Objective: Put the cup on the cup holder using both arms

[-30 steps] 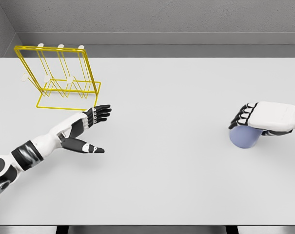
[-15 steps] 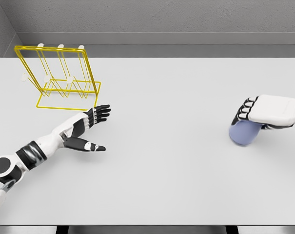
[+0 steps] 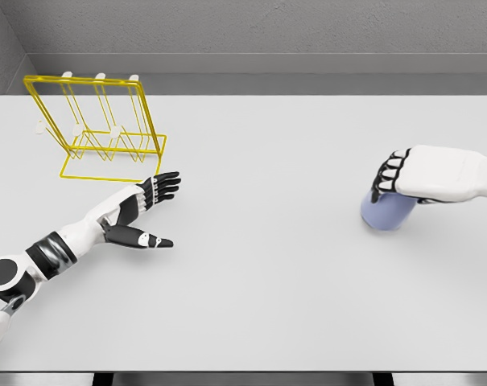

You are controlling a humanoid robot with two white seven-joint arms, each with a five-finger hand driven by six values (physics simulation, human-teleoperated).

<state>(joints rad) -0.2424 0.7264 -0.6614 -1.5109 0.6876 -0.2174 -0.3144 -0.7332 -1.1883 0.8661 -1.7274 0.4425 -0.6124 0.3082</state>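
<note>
In the head view, the right hand [image 3: 416, 177] is coming in over the table's [image 3: 267, 281] right edge, its fingers curling down over the top of the pale blue cup [image 3: 385, 214] and gripping it. The left hand [image 3: 150, 211] is lying flat with fingers spread wide, holding nothing, just in front of the yellow wire cup holder [image 3: 94, 127] standing at the far left corner.

Count: 1 cup [image 3: 385, 215], pale blue, partly covered from above so only its lower part shows; 1 yellow wire cup holder [image 3: 98, 129] carrying what look like 6 white peg tips; 2 hands, left hand [image 3: 142, 211], right hand [image 3: 416, 174]; 1 table [image 3: 259, 273]
</note>
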